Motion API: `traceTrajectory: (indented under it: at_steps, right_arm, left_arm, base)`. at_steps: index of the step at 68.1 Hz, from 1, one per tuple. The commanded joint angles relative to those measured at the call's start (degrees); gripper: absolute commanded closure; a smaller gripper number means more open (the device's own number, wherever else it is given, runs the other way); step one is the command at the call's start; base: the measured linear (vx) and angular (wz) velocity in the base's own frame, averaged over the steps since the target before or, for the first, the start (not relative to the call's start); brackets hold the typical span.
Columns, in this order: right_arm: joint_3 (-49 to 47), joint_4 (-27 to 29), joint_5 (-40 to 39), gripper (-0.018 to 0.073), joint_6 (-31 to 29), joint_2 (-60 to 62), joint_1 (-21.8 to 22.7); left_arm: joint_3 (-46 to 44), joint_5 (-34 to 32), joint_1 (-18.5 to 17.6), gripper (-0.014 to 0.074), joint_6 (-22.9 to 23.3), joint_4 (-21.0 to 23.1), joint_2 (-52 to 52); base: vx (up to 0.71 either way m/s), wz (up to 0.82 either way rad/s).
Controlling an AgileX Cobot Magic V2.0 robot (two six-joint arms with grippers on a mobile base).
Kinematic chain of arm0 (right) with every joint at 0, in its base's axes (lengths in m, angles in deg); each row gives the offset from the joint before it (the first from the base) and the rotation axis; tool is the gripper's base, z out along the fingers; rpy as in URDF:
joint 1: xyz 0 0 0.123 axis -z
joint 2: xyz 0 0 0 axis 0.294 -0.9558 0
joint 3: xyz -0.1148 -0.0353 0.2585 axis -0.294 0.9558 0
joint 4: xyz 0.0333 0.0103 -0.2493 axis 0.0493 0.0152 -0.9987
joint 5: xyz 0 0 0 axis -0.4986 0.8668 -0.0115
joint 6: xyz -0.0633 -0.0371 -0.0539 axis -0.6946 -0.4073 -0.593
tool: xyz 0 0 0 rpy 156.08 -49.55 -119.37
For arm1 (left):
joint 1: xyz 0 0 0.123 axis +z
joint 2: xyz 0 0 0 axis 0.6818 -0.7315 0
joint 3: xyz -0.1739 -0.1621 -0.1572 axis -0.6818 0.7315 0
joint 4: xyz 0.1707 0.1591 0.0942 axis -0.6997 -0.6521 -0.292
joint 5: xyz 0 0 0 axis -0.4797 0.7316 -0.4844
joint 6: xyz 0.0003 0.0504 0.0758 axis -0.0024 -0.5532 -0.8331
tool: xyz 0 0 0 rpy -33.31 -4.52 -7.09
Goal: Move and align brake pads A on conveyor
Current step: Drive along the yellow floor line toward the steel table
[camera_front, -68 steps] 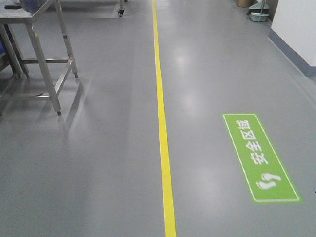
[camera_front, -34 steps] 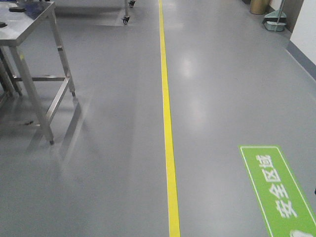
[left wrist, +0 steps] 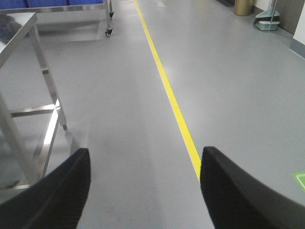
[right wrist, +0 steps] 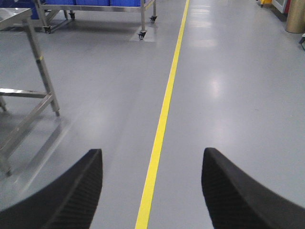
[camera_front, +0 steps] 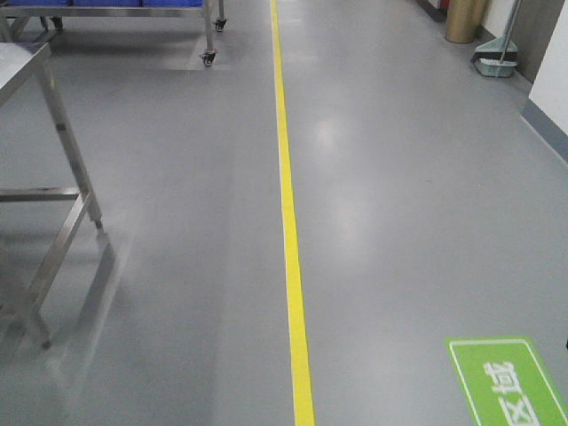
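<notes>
A straight yellow painted floor line [camera_front: 286, 222] runs ahead, with a shiny steel desk [camera_front: 69, 146] to its left. The left end effector [left wrist: 145, 164] and right end effector [right wrist: 152, 164] gape wide and empty, likely readied for driving. The brake pads and conveyor are unseen.

The floor [camera_front: 177, 266] is plain glossy grey with pale patches of glare. A solid bright yellow line [camera_front: 288, 222] runs along it. The floor sign [camera_front: 510, 382] is green with a white border and white characters. The surface [camera_front: 16, 64] is bare silver steel, and so is the rack [right wrist: 95, 7], whose bins [right wrist: 90, 2] are blue. The round bin [camera_front: 466, 19] is dull gold. The wall [camera_front: 559, 71] is white above a blue-grey skirting. The jaws of the left gripper [left wrist: 145, 151] and right gripper [right wrist: 152, 151] are black with a fine criss-cross texture.
</notes>
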State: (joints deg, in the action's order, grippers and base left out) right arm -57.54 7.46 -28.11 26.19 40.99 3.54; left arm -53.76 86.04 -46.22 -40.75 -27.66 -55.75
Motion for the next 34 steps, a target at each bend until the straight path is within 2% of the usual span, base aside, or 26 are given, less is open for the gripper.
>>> traceTrajectory:
  at_steps: [1, 34]
  right_arm:
    - [-1.50, -0.54, -4.00, 0.0127, -0.44, -0.60, 0.23]
    - [-1.50, -0.54, -4.02, 0.0127, -0.44, -0.60, 0.23]
  left_arm:
    - [-1.38, -3.78, -0.12, 0.0114, 0.09, 0.36, -0.55]
    - [-1.38, -3.76, -0.12, 0.0114, 0.09, 0.36, -0.55]
  base:
    - [0.75, -0.09]
    - [0.75, 0.00]
